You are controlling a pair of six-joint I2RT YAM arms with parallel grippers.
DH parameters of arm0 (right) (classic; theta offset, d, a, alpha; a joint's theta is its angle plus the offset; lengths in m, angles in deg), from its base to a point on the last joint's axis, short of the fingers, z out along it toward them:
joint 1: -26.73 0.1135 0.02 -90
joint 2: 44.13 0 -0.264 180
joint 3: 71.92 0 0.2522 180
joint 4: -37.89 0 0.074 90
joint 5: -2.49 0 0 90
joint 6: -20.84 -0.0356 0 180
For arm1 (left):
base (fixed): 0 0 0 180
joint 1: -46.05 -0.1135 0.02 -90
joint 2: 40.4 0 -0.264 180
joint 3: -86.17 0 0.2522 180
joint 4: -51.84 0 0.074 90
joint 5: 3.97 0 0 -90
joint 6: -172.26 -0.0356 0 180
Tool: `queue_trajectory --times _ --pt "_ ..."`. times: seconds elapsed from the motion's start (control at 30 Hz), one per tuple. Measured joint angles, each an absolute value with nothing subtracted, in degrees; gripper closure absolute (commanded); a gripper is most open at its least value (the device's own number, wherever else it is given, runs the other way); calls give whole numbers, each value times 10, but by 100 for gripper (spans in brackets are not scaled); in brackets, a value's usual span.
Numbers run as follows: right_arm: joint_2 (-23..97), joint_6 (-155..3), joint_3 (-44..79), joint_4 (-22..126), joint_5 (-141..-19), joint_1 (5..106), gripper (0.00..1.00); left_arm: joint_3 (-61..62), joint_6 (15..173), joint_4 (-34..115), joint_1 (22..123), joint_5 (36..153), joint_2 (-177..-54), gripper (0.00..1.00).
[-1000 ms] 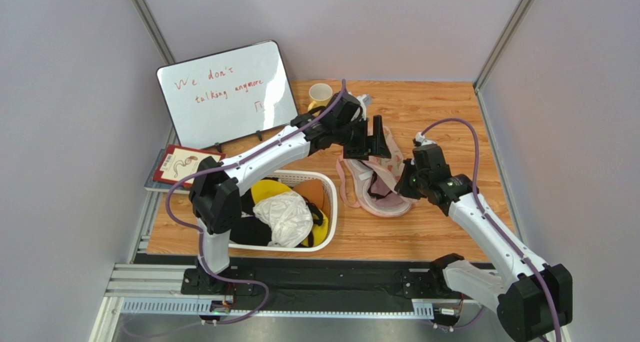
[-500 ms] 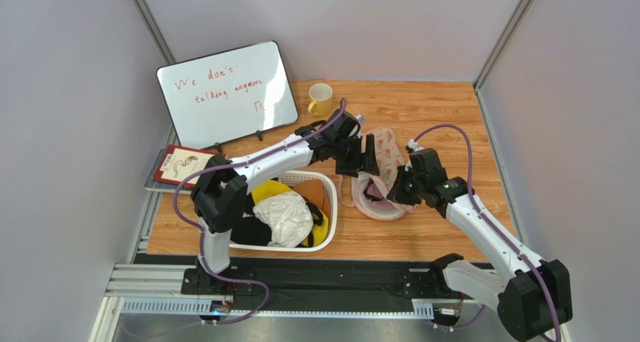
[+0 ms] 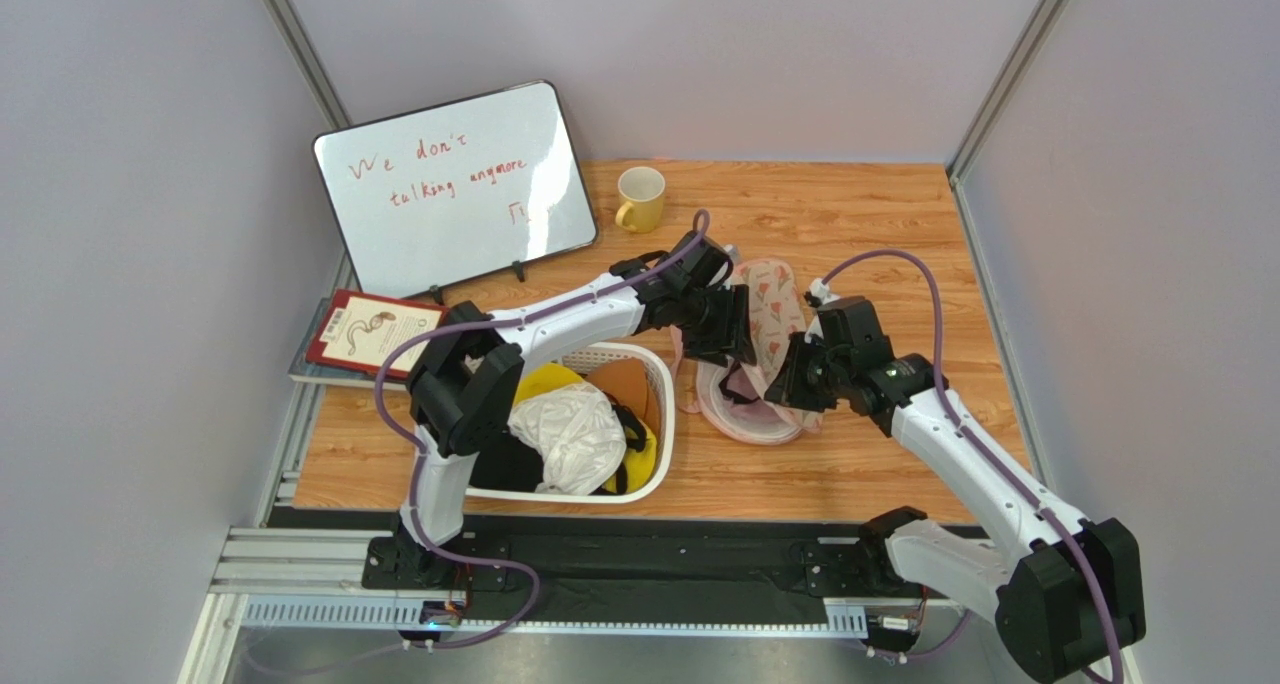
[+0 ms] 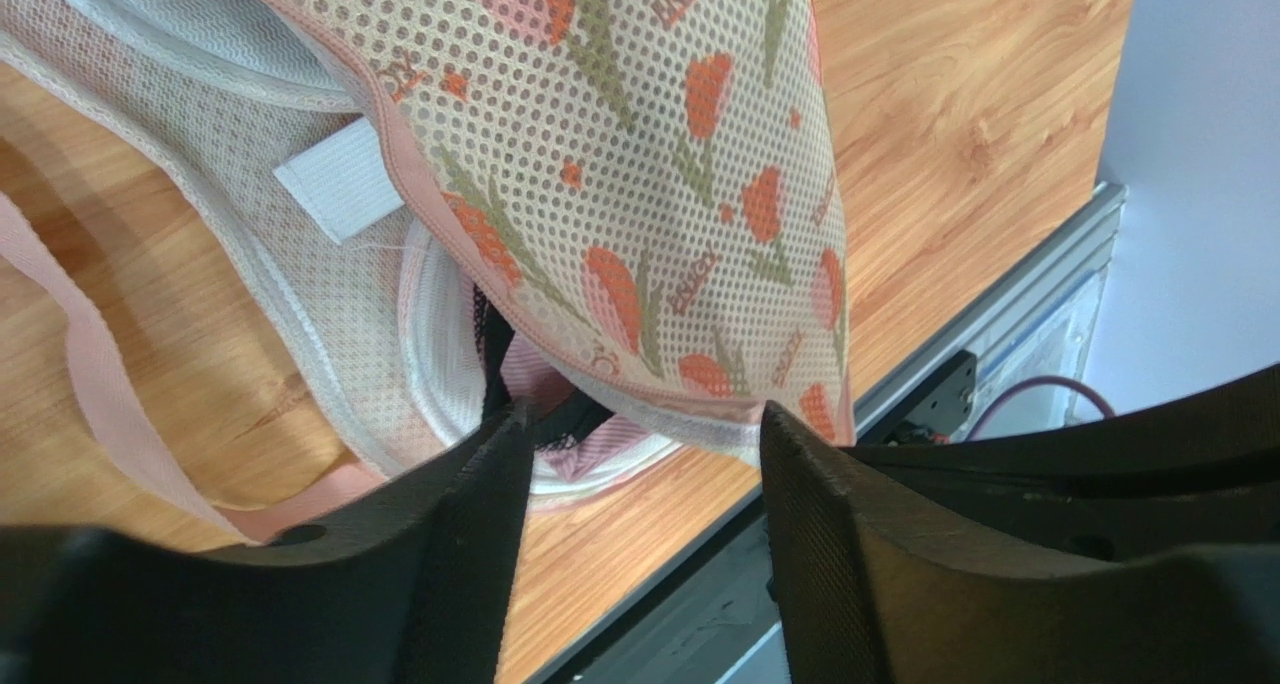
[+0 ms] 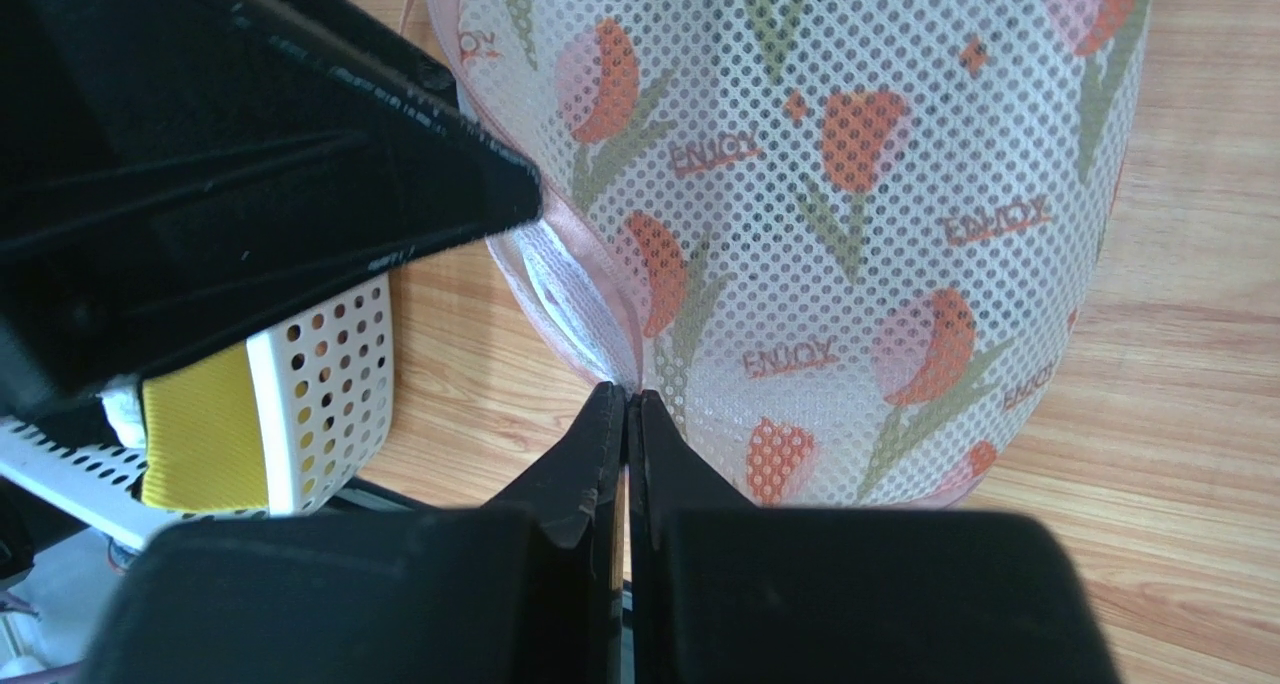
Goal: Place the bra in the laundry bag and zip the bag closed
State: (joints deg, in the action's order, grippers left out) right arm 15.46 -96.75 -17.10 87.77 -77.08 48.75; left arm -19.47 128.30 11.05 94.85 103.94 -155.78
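While one laundry bag (image 5: 842, 264) holds one bra (image 4: 579, 441) | left tool (image 4: 643, 422) gaping | right tool (image 5: 627, 407) pinching bag

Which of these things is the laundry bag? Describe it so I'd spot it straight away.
Look at the wooden table, just right of the white basket. The bag is the rounded mesh pouch there, its edge pinched by the right hand. Unlike the plain clothes in the basket, it is cream with orange tulips and pink edging.
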Motion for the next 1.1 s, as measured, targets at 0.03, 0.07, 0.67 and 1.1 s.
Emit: queue_trajectory --times 0.03,0.07,0.67,1.1 --pt "155 -968 -171 877 -766 488 100 -195 1283 110 948 1039 -1559 53" --pt "155 -968 -171 877 -763 488 100 -195 1284 111 948 1040 -1561 59" --pt "199 -962 -171 862 -731 489 73 -177 1236 86 955 989 -1542 100" --pt "265 -943 -92 887 -689 408 31 -135 1177 26 954 869 -1511 100"
